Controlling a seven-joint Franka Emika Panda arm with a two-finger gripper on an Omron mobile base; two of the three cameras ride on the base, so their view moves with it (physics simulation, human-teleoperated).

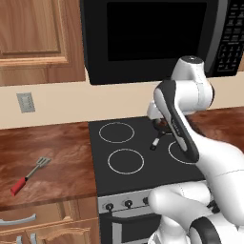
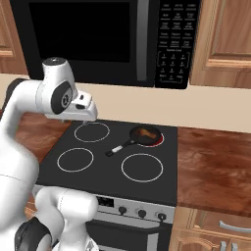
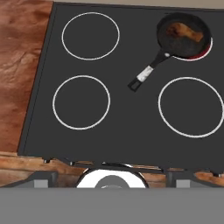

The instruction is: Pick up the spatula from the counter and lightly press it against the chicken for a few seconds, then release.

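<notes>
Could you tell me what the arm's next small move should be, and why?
Probably swing left toward the spatula: it lies untouched on the counter left of the stovetop, while the open gripper hangs over that stovetop.

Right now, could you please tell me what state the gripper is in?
Gripper: open, holding nothing; the spatula lies on the counter.
</notes>
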